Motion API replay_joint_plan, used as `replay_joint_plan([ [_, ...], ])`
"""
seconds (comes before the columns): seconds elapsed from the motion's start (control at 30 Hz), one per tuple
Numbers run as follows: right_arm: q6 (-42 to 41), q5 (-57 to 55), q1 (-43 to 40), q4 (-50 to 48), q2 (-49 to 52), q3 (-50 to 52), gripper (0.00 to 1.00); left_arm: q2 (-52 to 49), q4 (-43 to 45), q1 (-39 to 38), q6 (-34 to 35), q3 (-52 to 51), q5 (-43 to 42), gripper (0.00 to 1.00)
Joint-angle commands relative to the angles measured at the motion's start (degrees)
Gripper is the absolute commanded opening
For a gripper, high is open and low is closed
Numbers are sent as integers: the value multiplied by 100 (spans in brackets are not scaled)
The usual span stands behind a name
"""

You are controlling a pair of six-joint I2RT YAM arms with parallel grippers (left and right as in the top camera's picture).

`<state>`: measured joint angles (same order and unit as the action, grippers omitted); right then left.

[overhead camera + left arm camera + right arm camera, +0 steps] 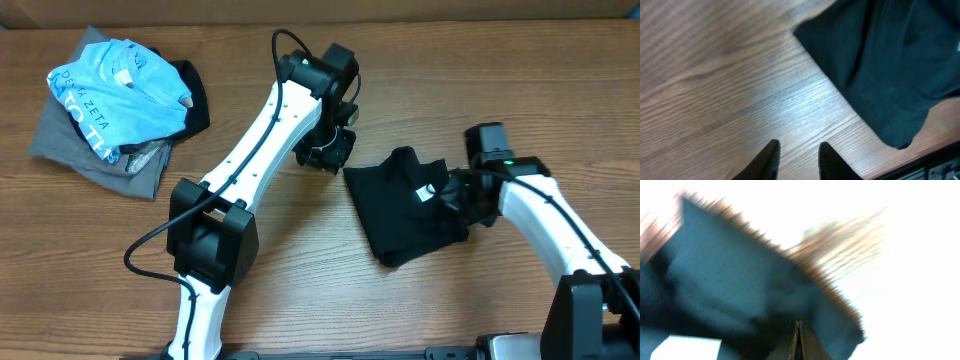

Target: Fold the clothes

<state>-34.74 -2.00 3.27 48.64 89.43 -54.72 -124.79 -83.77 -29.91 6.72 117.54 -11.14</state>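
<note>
The black T-shirt (400,210) lies bunched in a rough rectangle right of the table's middle, its small white neck label (425,192) facing up. My right gripper (458,196) is at the shirt's right edge beside the label. In the blurred right wrist view it (798,323) is shut, tips against the dark cloth (730,275); whether cloth is pinched is unclear. My left gripper (327,155) hovers just left of the shirt's far-left corner. It (798,146) is open over bare wood, holding nothing, with the shirt (890,65) to its upper right.
A pile at the back left holds a light blue lettered tee (115,85) on a grey garment (95,155), with dark cloth (196,100) under its right side. The wooden table (300,270) shows around the shirt in the left wrist view.
</note>
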Motion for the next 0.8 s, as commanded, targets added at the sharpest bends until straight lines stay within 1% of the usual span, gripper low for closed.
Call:
replay_joint_plan([
  [0.0,-452,-398,-229,11,9,2,4,-59,72,-33,-33,-111,-245,43],
  [0.1,-407,-323,-293,55,7,2,4,-59,240,-92,-103,-111,-546,50],
  [0.13,-181,-153,-291,48,2,-4,4,-59,308,-127,-212,-111,-713,51],
  [0.2,555,328,-280,55,-35,-44,4,-59,424,-210,-352,-114,-957,52],
  [0.23,839,557,-275,52,-68,-55,4,-59,476,-258,-356,-114,-968,47],
  [0.33,1725,1655,-275,57,-337,-63,5,-61,710,-417,-380,-146,-925,19],
  [0.37,1880,1921,-275,76,-466,-63,5,-61,817,-468,-376,-195,-929,11],
  [0.4,1921,2074,-275,105,-608,-63,5,-61,925,-516,-372,-251,-946,4],
  [0.5,1980,2339,-273,186,-1075,-63,6,-61,1325,-658,-332,-584,-1113,4],
  [0.6,2002,2485,-245,225,-1434,-63,8,-61,1993,-776,-289,-1102,-1449,4],
  [0.77,2002,2505,-15,240,-1292,13,11,-133,3346,-920,22,-2009,-1552,4],
])
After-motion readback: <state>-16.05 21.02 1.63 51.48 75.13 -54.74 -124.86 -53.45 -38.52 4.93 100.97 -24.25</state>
